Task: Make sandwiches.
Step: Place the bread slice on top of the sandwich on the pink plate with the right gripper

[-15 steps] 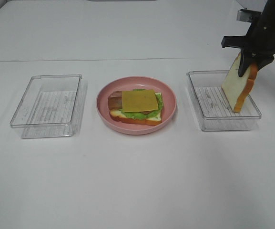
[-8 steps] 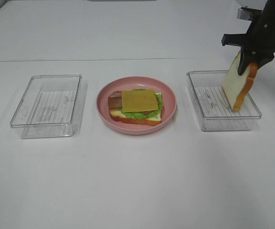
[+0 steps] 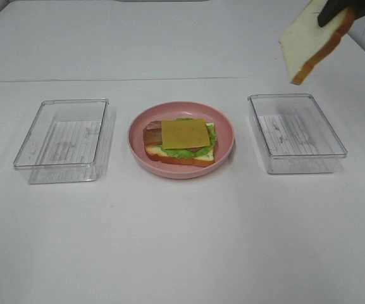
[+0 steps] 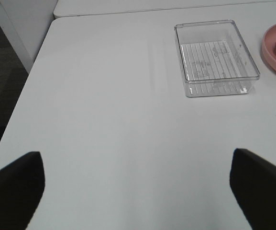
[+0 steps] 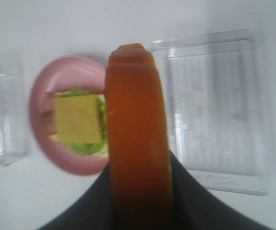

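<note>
An open sandwich (image 3: 181,142) lies on the round pink plate (image 3: 138,130): bread at the bottom, green lettuce, bacon, and a yellow cheese slice (image 3: 185,133) on top. My right gripper (image 3: 336,7) is shut on a white bread slice (image 3: 310,39) with orange-brown crust. It holds the slice tilted, high above the far side of the right clear tray (image 3: 296,132). In the right wrist view the crust (image 5: 138,139) fills the middle, with the plate (image 5: 39,96) and cheese (image 5: 78,117) to the left. My left gripper (image 4: 138,191) is open and empty over bare table.
An empty clear tray (image 3: 65,139) stands left of the plate and also shows in the left wrist view (image 4: 216,57). The right tray is empty (image 5: 214,105). The table's left edge (image 4: 32,72) drops to a dark floor.
My right gripper has lifted the bread slice up out of the right tray and a little to the left. The plate, sandwich and trays have not moved.
</note>
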`<move>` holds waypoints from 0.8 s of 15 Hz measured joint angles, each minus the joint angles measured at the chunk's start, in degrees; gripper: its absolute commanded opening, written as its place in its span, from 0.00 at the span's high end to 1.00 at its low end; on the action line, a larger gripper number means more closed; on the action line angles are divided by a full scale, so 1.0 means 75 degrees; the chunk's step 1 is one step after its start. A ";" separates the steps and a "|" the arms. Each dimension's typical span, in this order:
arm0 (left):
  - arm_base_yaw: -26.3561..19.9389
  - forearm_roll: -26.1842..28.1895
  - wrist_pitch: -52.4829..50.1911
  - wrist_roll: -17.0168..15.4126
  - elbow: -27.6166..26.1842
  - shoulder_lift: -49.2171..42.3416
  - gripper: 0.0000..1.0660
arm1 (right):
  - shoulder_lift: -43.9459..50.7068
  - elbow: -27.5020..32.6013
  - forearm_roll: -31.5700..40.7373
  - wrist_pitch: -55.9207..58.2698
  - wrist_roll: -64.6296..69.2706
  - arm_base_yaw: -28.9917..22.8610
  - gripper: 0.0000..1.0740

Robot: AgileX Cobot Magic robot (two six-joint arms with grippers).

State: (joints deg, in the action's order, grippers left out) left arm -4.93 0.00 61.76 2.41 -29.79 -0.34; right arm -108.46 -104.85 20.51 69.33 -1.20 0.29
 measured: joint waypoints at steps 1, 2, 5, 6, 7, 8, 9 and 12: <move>0.0000 0.0000 0.0000 0.0000 0.0000 0.0000 0.09 | 0.0275 0.0634 0.1528 -0.0199 -0.0634 -0.0008 1.00; 0.0000 0.0000 0.0000 0.0000 0.0000 0.0000 0.09 | 0.0306 0.1085 0.2460 -0.0313 -0.1085 -0.0023 1.00; 0.0000 0.0000 0.0000 0.0000 0.0000 0.0000 0.09 | 0.0306 0.2124 0.4018 -0.1054 -0.2002 -0.0290 1.00; 0.0000 0.0000 0.0000 0.0000 0.0000 0.0000 0.09 | 0.0206 0.2460 0.4232 -0.1734 -0.2193 -0.0672 1.00; 0.0000 0.0000 0.0000 0.0000 0.0000 0.0000 0.09 | 0.0008 0.2513 0.4354 -0.2002 -0.2208 -0.0985 1.00; 0.0000 0.0000 0.0000 0.0000 0.0000 0.0000 0.09 | -0.0138 0.2529 0.4446 -0.2101 -0.2215 -0.1146 1.00; 0.0000 0.0000 0.0000 0.0000 0.0000 0.0000 0.09 | -0.0871 0.2513 0.4889 -0.2261 -0.2269 -0.1597 1.00; 0.0000 0.0000 0.0000 0.0000 0.0000 0.0000 0.09 | -0.1811 0.2086 0.5080 -0.2269 -0.2315 -0.1895 1.00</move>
State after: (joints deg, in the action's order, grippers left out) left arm -4.93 0.00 61.76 2.41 -29.79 -0.34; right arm -122.04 -89.21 58.61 52.31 -18.56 -13.92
